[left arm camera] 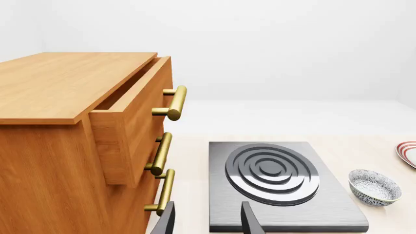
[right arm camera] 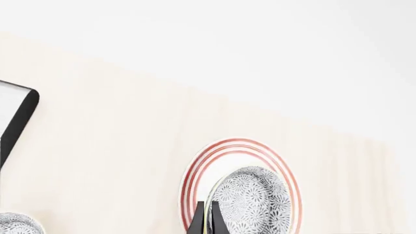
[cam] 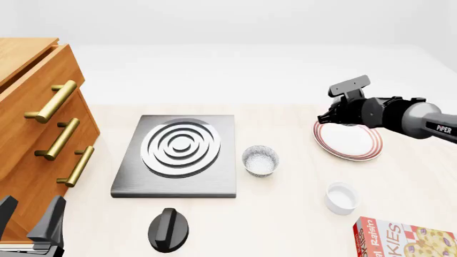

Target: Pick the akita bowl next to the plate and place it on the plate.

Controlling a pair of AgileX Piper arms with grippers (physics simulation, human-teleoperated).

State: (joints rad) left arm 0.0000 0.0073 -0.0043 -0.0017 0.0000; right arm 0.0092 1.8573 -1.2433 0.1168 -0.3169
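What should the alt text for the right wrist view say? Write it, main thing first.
The right gripper is shut on the rim of a speckled akita bowl, holding it over the red-ringed plate on a pale table. A second speckled bowl and a dark stove corner show at the edge.

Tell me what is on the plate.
In the right wrist view an akita bowl is over the plate, held by the right gripper. From the front, the arm hides it; contact cannot be told.

Wooden dresser (cam: 32, 112), plain white walls
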